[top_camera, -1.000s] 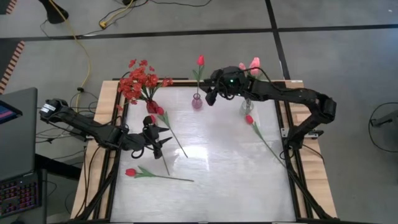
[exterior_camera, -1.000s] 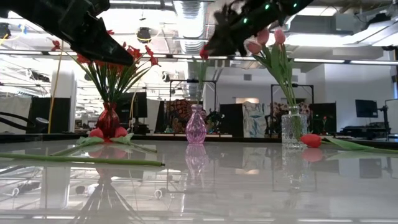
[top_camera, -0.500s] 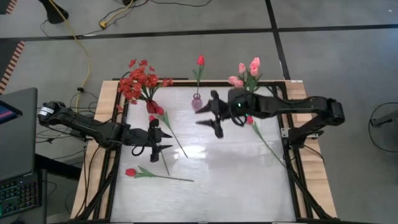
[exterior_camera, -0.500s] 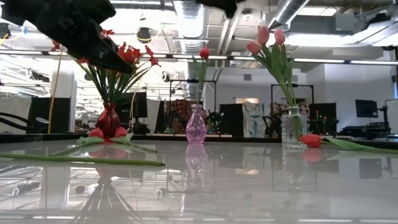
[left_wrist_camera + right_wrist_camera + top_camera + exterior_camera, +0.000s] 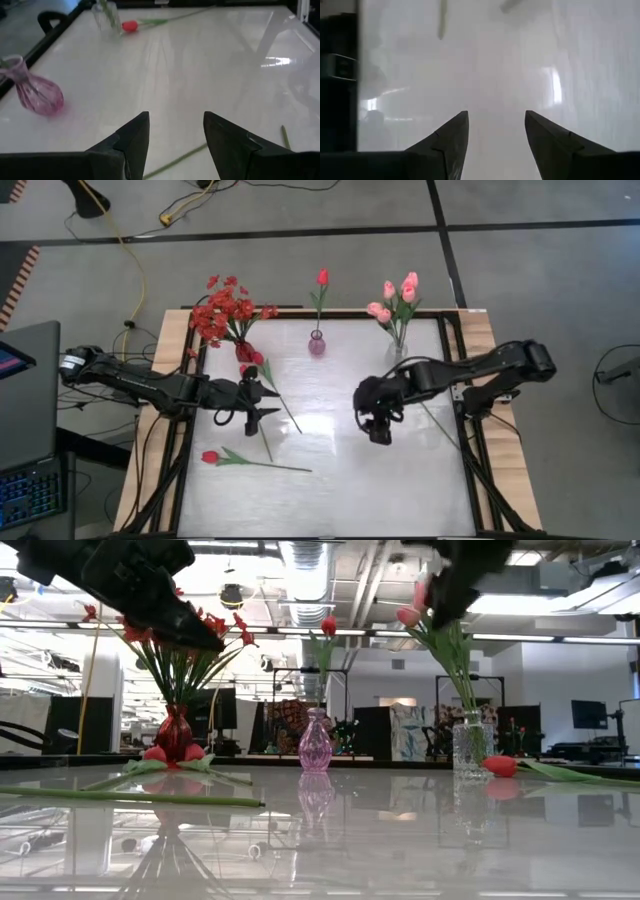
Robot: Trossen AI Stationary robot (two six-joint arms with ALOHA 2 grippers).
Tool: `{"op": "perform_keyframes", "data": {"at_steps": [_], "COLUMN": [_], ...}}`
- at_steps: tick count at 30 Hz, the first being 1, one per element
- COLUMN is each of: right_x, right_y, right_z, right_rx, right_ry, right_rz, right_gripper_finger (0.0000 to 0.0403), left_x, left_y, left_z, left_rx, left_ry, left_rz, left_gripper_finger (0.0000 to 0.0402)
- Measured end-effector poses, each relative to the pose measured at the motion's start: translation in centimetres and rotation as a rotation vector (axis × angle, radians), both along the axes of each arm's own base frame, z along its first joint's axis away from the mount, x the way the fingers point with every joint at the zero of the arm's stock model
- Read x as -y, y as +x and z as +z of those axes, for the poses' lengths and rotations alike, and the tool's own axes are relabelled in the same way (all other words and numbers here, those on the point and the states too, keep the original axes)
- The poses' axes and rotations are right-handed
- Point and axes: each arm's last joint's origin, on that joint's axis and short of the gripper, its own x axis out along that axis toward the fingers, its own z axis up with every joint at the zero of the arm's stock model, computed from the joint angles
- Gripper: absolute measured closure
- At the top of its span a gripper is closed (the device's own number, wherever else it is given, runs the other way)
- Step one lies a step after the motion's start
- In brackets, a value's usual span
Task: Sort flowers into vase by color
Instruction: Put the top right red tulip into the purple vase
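Observation:
Both grippers are open and hold nothing. My left gripper (image 5: 270,400) (image 5: 175,120) hovers at the table's left, over the stems of two red tulips (image 5: 254,363) whose buds lie by the red vase (image 5: 241,351). That vase holds sprays of small red blossoms (image 5: 225,310). My right gripper (image 5: 380,435) (image 5: 496,120) hangs over the table's middle right. One red tulip (image 5: 322,277) stands in the pink vase (image 5: 317,343). Pink tulips (image 5: 398,295) stand in the clear vase (image 5: 397,352). Another red tulip (image 5: 210,457) lies near the left front. A fourth bud (image 5: 500,766) lies beside the clear vase.
The three vases stand in a row along the table's far edge. A long stem (image 5: 130,797) lies flat across the left front. The right arm (image 5: 470,370) crosses above the stem of the tulip by the clear vase. Bare tabletop (image 5: 340,480) lies toward the near edge.
My right gripper has swung away from the vases at the far edge, travelling toward the near edge to the table's middle right, and has turned so that its fingers point mostly down at the table. The flowers and vases have stayed where they were.

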Motion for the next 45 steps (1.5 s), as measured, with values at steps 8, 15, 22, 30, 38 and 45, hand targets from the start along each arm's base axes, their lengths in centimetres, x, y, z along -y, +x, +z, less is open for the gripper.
{"op": "perform_keyframes", "data": {"at_steps": [8,15,22,30,38,45], "right_x": [4.0,6.9,7.8,8.6,8.4,8.2], "right_y": [-4.3,-7.9,-9.7,-11.0,-12.6,-13.6], "right_z": [-3.9,-6.0,-8.8,-10.0,-11.8,-13.2], "right_rx": [-0.182,-0.299,-0.397,-0.489,-0.6,-0.638], "right_ry": [0.029,0.091,0.094,0.071,0.044,0.041], "right_rz": [-0.307,-0.571,-0.653,-0.777,-0.82,-0.822], "right_gripper_finger": [0.018,0.018,0.018,0.018,0.018,0.0182], "left_x": [0.0,0.0,-0.1,-0.6,-0.6,-0.6], "left_y": [0.1,0.0,0.1,0.2,0.3,0.3], "left_z": [0.2,0.1,0.2,0.3,0.4,0.4], "left_rx": [0.02,0.006,0.02,0.037,0.04,0.04], "left_ry": [0.028,0.02,0.028,0.011,0.003,0.002], "left_rz": [-0.017,-0.013,-0.009,0.016,0.019,0.02], "left_gripper_finger": [0.0226,0.0226,0.0226,0.0226,0.0226,0.0226]}}
